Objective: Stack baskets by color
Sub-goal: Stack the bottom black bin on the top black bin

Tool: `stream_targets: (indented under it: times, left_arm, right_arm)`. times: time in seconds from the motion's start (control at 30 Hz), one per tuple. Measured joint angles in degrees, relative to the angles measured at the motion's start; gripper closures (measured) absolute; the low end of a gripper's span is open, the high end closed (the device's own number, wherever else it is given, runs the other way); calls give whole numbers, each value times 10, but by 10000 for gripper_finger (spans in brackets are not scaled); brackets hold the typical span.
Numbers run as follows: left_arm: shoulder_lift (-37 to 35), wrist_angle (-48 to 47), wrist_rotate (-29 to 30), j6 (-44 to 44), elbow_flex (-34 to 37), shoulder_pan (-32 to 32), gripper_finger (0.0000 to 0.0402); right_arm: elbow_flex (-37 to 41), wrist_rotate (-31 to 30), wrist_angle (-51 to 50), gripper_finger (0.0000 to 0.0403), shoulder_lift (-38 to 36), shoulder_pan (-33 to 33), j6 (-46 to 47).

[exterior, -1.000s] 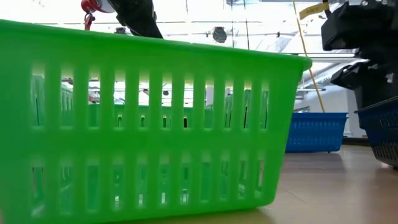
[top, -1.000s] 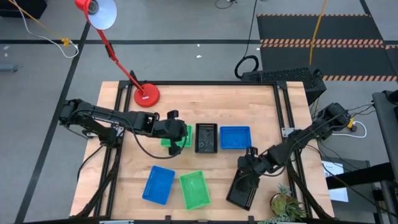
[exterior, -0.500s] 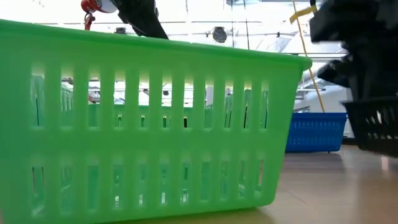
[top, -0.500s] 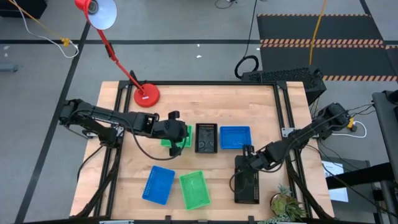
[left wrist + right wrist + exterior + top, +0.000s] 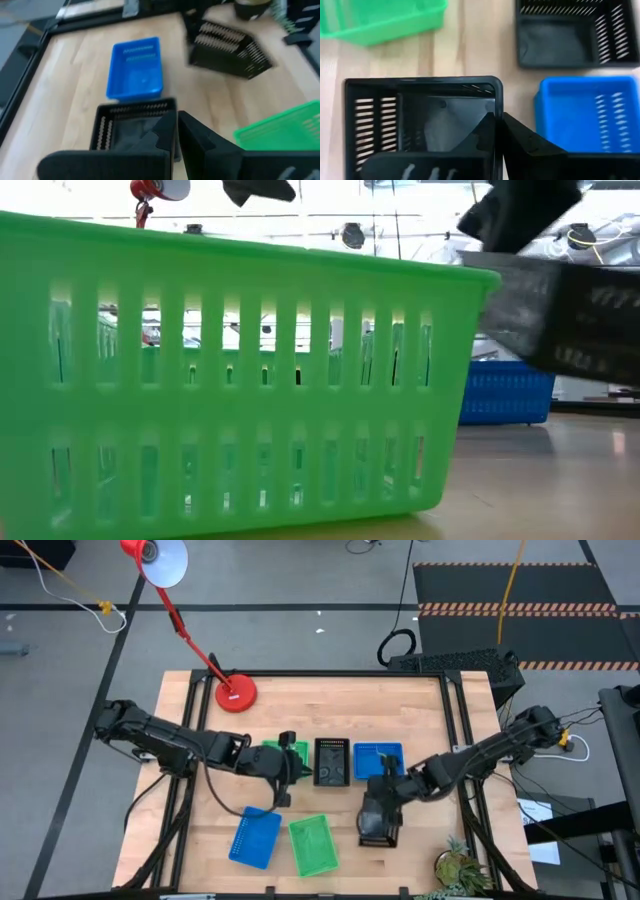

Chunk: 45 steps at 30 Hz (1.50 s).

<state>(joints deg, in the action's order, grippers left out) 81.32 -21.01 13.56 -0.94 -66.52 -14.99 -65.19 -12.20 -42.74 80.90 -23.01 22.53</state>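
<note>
My right gripper (image 5: 385, 792) is shut on a black basket (image 5: 381, 822), which hangs tilted in the air (image 5: 560, 310) near the table's middle right. On the table in a row stand a green basket (image 5: 292, 751), a black basket (image 5: 332, 762) and a blue basket (image 5: 378, 760). Nearer the front edge lie another blue basket (image 5: 255, 837) and a green basket (image 5: 312, 845), which fills the low view (image 5: 250, 380). My left gripper (image 5: 285, 785) hovers shut just near of the far green basket, above the middle black basket's left side (image 5: 132, 127), with nothing between its fingers. My right gripper pinches a side wall of the black basket at its rim (image 5: 496, 102), close to a corner. One finger (image 5: 482, 135) is inside the basket and one (image 5: 520, 140) outside. The fingers slant down from above. The basket is lifted clear of the table and hangs tilted.
A red lamp base (image 5: 236, 693) stands at the far left of the table, its arm reaching up and away. A small plant (image 5: 460, 868) sits at the near right corner. Bare wood lies between the two rows of baskets.
My right gripper has lifted the black basket off the table near the right edge and carried it up and toward the table's middle; the basket has turned about and now hangs tilted. My left gripper has drawn back from the far green basket toward the near edge.
</note>
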Motion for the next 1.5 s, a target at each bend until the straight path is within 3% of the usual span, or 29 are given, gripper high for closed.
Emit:
stream_targets:
  times: [0.13,0.27,0.57,0.67,0.97,1.1,1.5]
  left_arm:
    - [0,30,2,-21,0,-26,376]
    - [0,52,43,-50,0,-56,375]
    - [0,82,90,-82,-4,-100,370]
    - [1,98,99,-94,-4,-112,343]
    - [31,150,123,-135,-5,-125,213]
    - [51,138,121,-140,-22,-119,180]
    - [149,10,124,-144,-146,-115,216]
  right_arm:
    - [-21,-1,6,395,0,46,-32]
    - [-24,-1,43,393,0,89,-70]
    - [-24,3,112,391,0,134,-98]
    - [-24,3,126,391,0,145,-98]
    - [-24,3,127,390,0,190,-98]
    - [-24,0,131,390,0,201,-102]
    - [-23,2,168,394,-42,219,-113]
